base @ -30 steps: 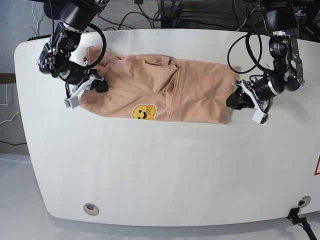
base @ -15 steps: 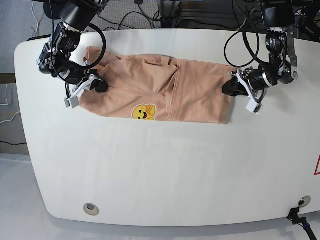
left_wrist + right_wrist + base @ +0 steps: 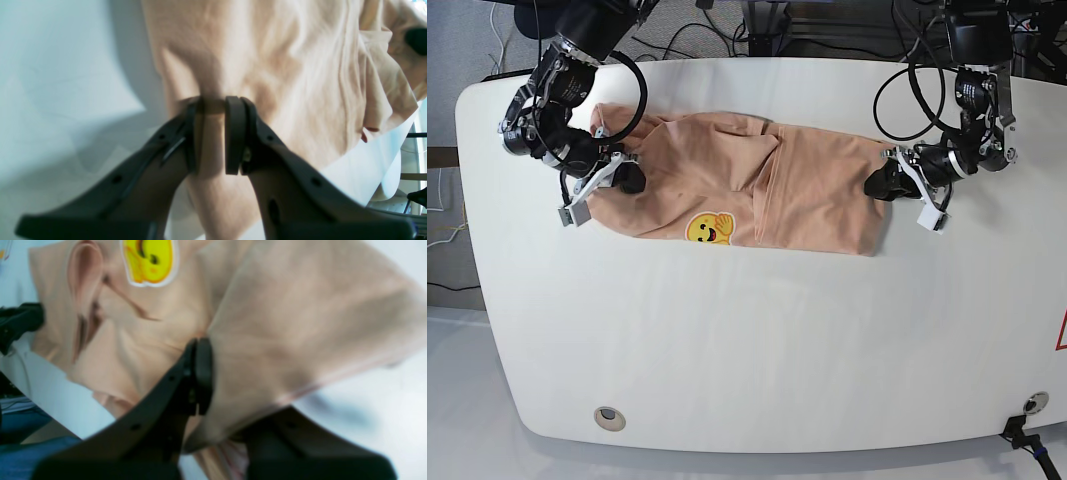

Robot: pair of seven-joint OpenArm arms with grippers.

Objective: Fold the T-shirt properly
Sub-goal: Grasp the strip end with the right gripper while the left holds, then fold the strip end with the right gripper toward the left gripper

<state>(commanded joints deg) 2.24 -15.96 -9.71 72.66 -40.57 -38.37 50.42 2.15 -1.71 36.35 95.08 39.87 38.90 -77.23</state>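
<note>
On the far half of the white table [image 3: 747,340], the T-shirt [image 3: 817,190] lies wrinkled, stretched left-right, a lengthwise fold ridge near its middle. The smiley print [image 3: 708,229] sits on its near edge, left of centre. Left gripper [image 3: 882,185], at the scene's right: fingers narrow, with a pleat of the shirt's right edge pinched between the pads [image 3: 233,133]. Right gripper [image 3: 619,178], at the scene's left: clamped on the left end of the shirt. Wrist view shows one finger [image 3: 200,373] against bunched fabric, the other hidden under a raised flap of cloth. Cables [image 3: 907,90] loop above the left arm at the far edge.
</note>
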